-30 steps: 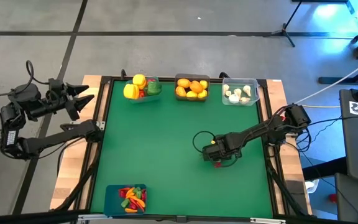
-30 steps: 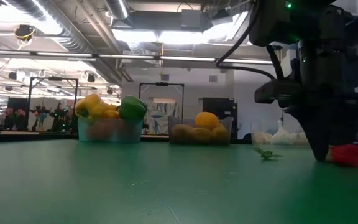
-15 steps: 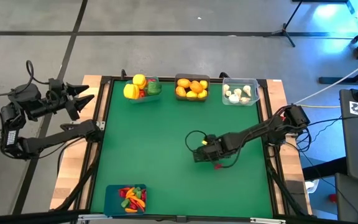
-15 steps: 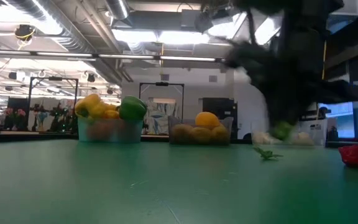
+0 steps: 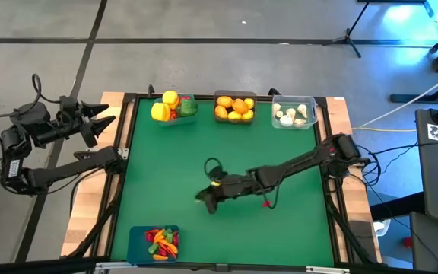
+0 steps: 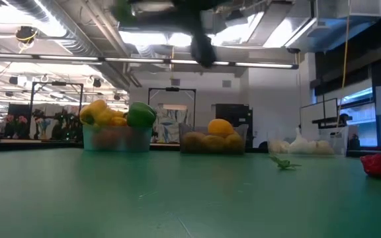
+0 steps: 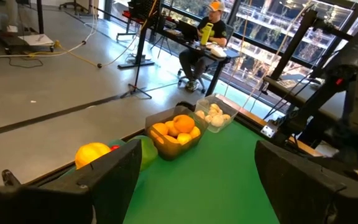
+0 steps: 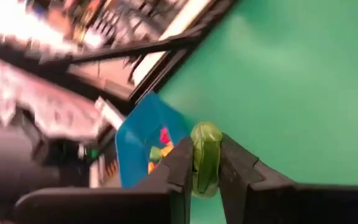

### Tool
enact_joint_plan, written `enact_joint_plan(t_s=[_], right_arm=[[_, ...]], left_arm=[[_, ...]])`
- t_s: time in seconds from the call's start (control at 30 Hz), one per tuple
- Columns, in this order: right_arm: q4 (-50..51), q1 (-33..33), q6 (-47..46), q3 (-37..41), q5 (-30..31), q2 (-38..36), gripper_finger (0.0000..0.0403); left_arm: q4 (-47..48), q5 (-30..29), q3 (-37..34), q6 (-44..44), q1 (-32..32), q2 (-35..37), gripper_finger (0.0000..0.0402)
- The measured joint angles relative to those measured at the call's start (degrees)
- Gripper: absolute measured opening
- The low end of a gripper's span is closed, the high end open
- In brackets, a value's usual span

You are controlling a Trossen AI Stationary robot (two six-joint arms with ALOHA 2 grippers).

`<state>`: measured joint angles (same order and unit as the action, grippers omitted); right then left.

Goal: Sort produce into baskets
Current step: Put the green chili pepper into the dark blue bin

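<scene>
My right gripper [image 5: 204, 199] is over the middle of the green mat, shut on a small green toy vegetable [image 8: 201, 157]. The blue bin [image 5: 155, 242] with red, orange and green pieces lies at the near left, and it also shows ahead in the right wrist view [image 8: 143, 144]. A red toy piece [image 5: 265, 203] lies on the mat behind the gripper, and it also shows in the low view [image 6: 376, 164]. My left gripper [image 5: 105, 119] is open and empty beyond the table's far left corner. My right gripper pinches the green vegetable's two sides [image 8: 195, 163] between its two fingers. The fingers come from the table's right, pointing toward its left edge. The vegetable's rounded end sticks out past the fingertips [image 8: 185, 160]. It is lifted clear of the mat.
Along the far edge stand a teal bin [image 5: 175, 108] of peppers, a dark bin [image 5: 235, 106] of oranges and lemons, and a clear bin [image 5: 293, 113] of garlic. A small green scrap [image 6: 284, 163] lies on the mat. A raised dark frame [image 5: 125, 144] rims the mat.
My right gripper has risen from the mat beside the red piece with the green vegetable. It has carried it toward the table's left and near edges, toward the blue bin. The red piece has stayed on the mat.
</scene>
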<state>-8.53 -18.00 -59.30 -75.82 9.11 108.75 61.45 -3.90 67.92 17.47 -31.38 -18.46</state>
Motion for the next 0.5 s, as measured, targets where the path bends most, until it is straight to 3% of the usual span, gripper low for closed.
enact_joint_plan(t_s=[0.23,0.5], right_arm=[[0.89,-0.04,20.12,-19.83,-9.60,13.90,0.0049],[1.77,-0.04,26.01,-38.52,-15.99,27.69,0.0049]], left_arm=[[0.06,0.00,0.00,0.18,-0.01,0.00,0.0308],[0.31,0.00,0.00,0.44,-0.01,0.00,0.0308]])
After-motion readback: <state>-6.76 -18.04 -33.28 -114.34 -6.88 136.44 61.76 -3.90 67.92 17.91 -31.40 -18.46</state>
